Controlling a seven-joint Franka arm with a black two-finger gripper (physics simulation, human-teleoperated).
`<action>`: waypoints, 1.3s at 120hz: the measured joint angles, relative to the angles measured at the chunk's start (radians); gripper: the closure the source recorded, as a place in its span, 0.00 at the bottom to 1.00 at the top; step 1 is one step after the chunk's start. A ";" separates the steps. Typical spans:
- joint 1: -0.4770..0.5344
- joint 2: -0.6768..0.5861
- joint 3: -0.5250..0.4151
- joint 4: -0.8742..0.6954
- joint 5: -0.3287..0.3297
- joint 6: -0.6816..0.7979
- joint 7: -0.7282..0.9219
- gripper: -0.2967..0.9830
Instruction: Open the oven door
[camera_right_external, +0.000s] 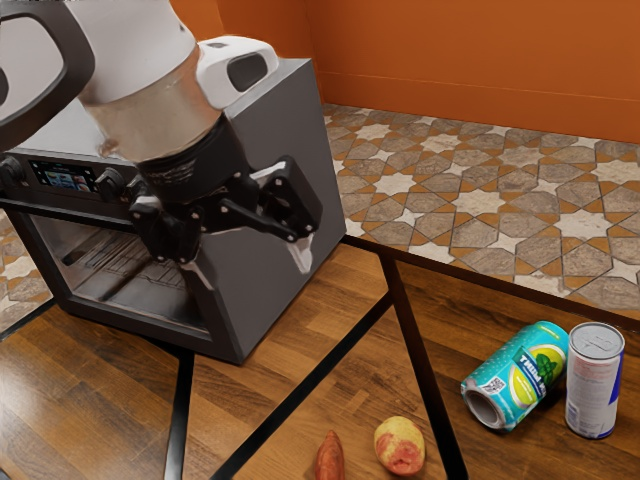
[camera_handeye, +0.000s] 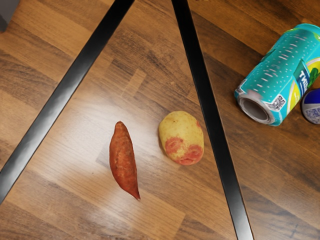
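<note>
Black gripper (camera_right_external: 252, 262), fingers wide apart, near the dark grey oven (camera_right_external: 250, 310)

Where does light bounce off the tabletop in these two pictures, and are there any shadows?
Wrist view: broad pale glare on the table around the sweet potato, faint shadow beside the potato; exterior view: whitish sheen in front of the oven.

There are two cans (camera_right_external: 520, 375), one potato (camera_handeye: 181, 137), one sweet potato (camera_handeye: 123, 157) and one oven (camera_right_external: 250, 295).
</note>
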 joint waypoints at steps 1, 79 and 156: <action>0.000 0.000 0.000 -0.001 0.000 -0.001 -0.018 0.23; 0.622 -0.369 0.053 -0.492 0.102 0.469 -0.840 0.23; 0.672 -0.290 -0.040 -0.495 0.167 0.612 -0.946 0.23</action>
